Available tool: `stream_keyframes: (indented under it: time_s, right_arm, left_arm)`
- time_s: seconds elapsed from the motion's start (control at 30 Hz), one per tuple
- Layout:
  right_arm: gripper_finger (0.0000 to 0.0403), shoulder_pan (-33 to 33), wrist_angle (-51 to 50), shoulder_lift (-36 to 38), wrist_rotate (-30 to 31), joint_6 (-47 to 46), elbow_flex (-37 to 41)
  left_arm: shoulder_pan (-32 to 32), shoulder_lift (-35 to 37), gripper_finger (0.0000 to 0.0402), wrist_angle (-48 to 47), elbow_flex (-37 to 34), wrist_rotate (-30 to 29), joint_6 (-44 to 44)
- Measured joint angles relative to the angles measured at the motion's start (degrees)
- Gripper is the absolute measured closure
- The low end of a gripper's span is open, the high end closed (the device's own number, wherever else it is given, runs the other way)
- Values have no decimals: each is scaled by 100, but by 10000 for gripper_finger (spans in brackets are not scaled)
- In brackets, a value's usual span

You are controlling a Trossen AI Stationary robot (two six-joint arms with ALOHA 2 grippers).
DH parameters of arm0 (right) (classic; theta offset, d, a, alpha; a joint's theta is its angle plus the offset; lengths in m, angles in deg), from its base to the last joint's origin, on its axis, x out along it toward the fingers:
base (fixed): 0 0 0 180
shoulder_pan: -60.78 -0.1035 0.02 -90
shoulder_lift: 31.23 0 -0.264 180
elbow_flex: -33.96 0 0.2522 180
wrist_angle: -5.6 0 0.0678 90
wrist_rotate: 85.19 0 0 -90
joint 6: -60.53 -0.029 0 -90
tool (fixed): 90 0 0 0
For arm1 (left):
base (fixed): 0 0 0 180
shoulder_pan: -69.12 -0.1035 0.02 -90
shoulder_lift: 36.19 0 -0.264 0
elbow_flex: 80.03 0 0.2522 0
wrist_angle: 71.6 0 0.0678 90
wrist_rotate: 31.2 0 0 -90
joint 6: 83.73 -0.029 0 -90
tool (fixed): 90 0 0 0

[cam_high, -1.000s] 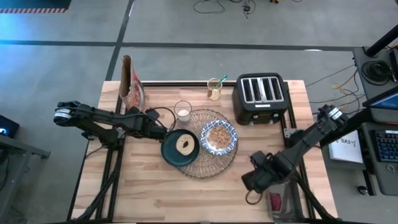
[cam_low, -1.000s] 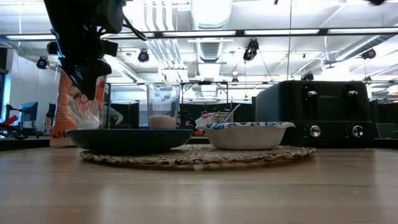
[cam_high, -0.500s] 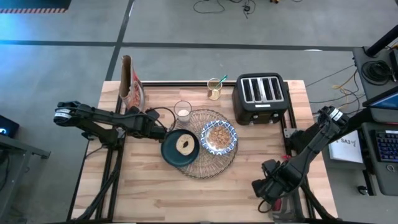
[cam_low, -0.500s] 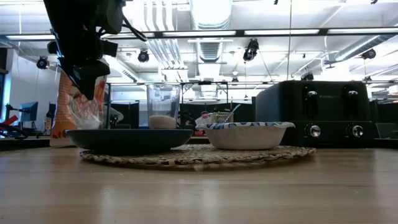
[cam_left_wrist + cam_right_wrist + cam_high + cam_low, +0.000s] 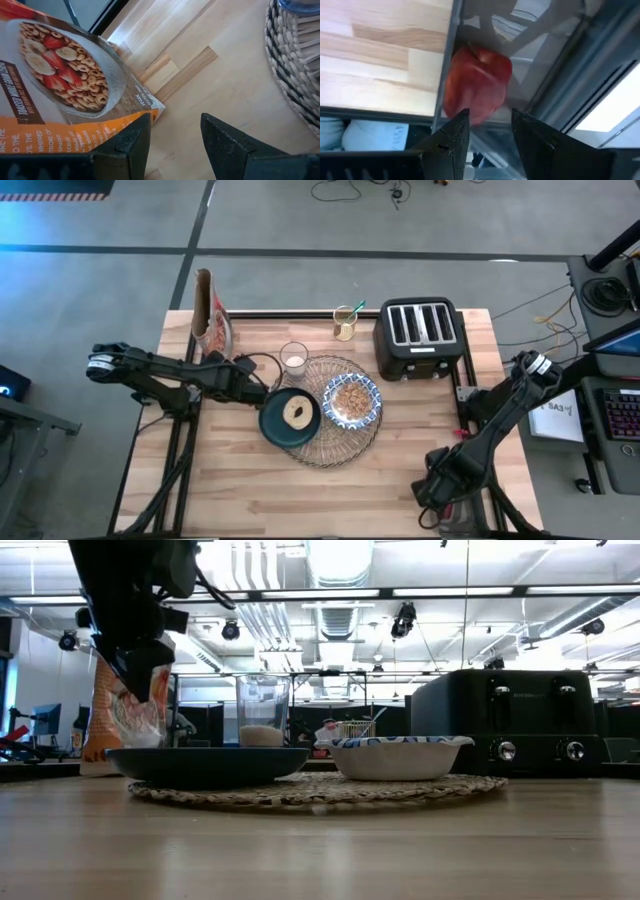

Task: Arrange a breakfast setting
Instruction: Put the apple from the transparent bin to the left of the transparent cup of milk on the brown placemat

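The placemat (image 5: 335, 423) lies mid-table carrying the teal plate (image 5: 289, 420) and patterned bowl (image 5: 352, 400), the glass (image 5: 293, 357) just behind its rim. The left gripper (image 5: 172, 137), fingers apart and empty, hangs by the cereal box (image 5: 65, 90); a careless swing could topple box or glass. The right gripper (image 5: 487, 132), fingers apart, hangs over the table's right front part above a red object (image 5: 476, 82) in a clear bin, risking a frame strike.

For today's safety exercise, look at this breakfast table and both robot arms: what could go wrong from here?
1. The left gripper hangs with open fingers right beside the plate, which overhangs the placemat; a careless move might shove the plate.
2. The cereal box stands close behind that arm and could topple if it swings back.
3. The right gripper sits at the table's right front edge by a red object in a clear bin on the table; it could strike the frame.
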Motion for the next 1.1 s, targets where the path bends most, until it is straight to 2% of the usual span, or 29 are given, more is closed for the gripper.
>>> stream_keyframes:
  time_s: [0.13,0.3,0.4,0.6,0.87,1.1]
  right_arm:
    - [277,-48,251,-21,-89,-65,259]
    - [317,-88,289,-21,-97,-42,361]
    - [320,-89,441,-21,-100,-14,402]
    - [272,-151,1199,-21,12,-20,489]
    - [196,-256,960,-23,53,-108,574]
    - [160,-261,998,-221,52,83,587]
  left_arm:
    - [0,0,244,-7,-33,-5,0]
    - [0,0,244,-9,-39,12,0]
    - [0,0,244,-9,-41,18,42]
    - [0,0,244,-2,-41,22,103]
    - [0,0,244,9,-44,33,107]
    - [0,0,244,9,-44,34,107]
